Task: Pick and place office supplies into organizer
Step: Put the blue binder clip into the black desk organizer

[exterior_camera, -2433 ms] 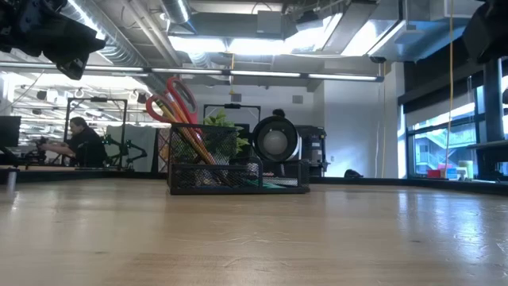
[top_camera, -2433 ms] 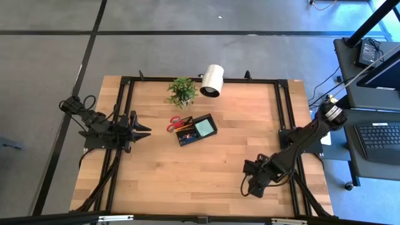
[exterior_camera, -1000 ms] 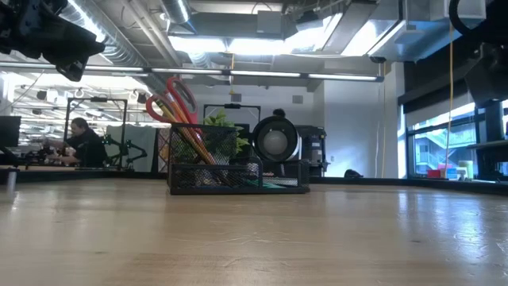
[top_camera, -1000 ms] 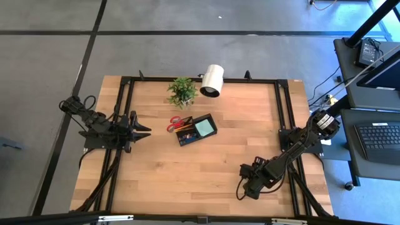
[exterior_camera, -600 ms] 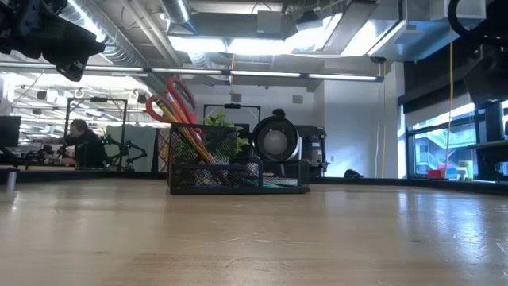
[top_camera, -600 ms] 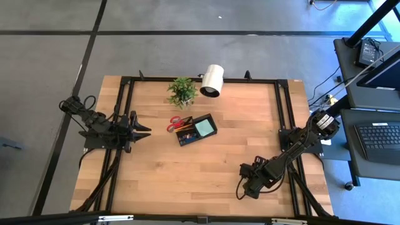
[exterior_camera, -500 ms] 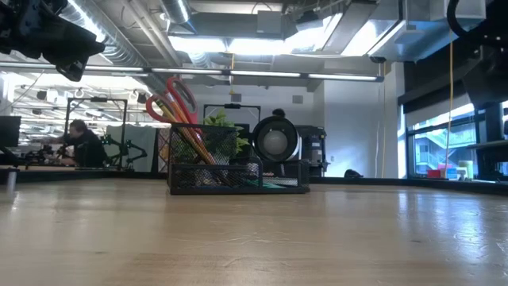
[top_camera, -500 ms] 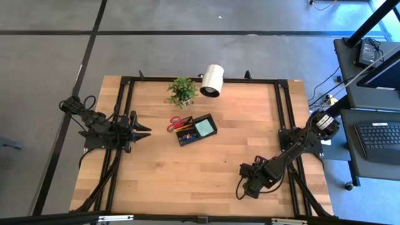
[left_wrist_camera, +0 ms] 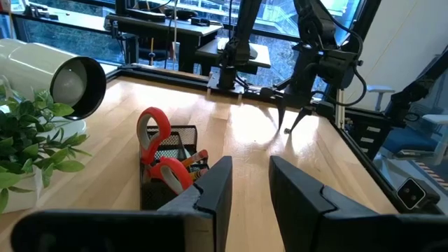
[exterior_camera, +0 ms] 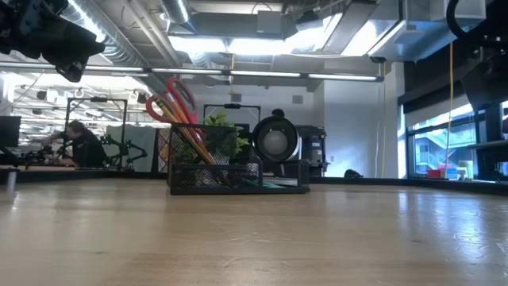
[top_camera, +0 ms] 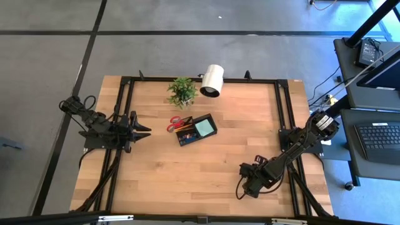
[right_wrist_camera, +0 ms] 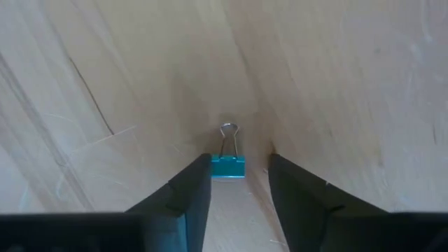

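The black mesh organizer (top_camera: 196, 130) stands mid-table. Red-handled scissors (top_camera: 176, 122) stand in it handles up, leaning over its left end, beside pencils (exterior_camera: 193, 144). The teal note pad (top_camera: 203, 128) lies in its right compartment. A small teal-blue binder clip (right_wrist_camera: 228, 165) lies flat on the wood, wire loop (right_wrist_camera: 229, 129) pointing away. My right gripper (right_wrist_camera: 238, 162) is open low over the table near its near right corner (top_camera: 240, 189), one finger on each side of the clip. My left gripper (top_camera: 148, 130) is open and hovers left of the organizer.
A green potted plant (top_camera: 182, 91) and a white cylindrical lamp (top_camera: 212, 80) sit at the far edge behind the organizer. The black metal frame (top_camera: 282, 112) borders the table. Bare wood lies between the organizer and my right gripper. A person (exterior_camera: 79, 143) sits in the room beyond.
My right gripper shifted a little toward the table's left and near edge more than a second ago. It has held still since.
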